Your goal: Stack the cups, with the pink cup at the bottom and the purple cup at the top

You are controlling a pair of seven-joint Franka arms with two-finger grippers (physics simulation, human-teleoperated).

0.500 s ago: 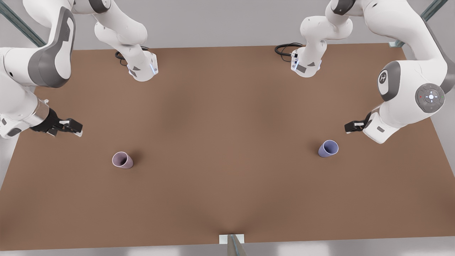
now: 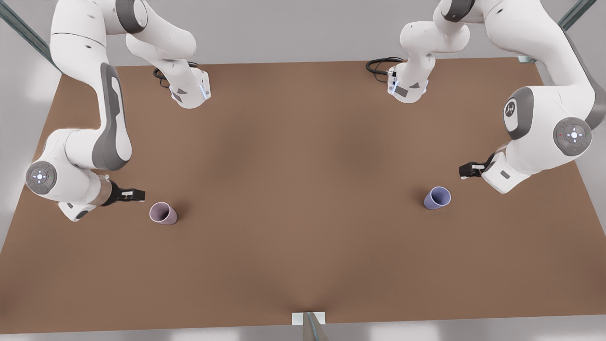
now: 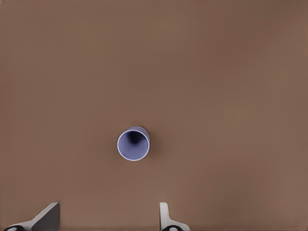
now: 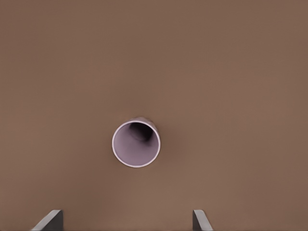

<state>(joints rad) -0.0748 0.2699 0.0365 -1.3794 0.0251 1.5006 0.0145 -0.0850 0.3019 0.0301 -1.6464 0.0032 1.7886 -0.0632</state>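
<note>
Since the earlier frame the arm on the front view's left has swung down and inward, carrying the right gripper from well clear of the pink cup to just beside its rim; the other arm has barely shifted. Neither cup has moved on the bench.

The pink cup stands upright with its mouth up. In the right wrist view it lies ahead of the spread jaws and centred between them, with bare bench between the fingertips and its rim. That lineup looks deliberate: the wrist hangs above the cup so the fingers can drop around its wall.

The left gripper hovers near the purple cup, apart from it. Its jaws are also spread, and the purple cup sits ahead of them, between the two fingertips and closer to that one. This cup looks smaller in its wrist view than the pink one does in the other, so I judge this gripper to be higher above its cup.

The front view shows that the two cups are well apart and how each arm stands to its cup. The wrist views show the jaw gap and each cup's darker inside.
</note>
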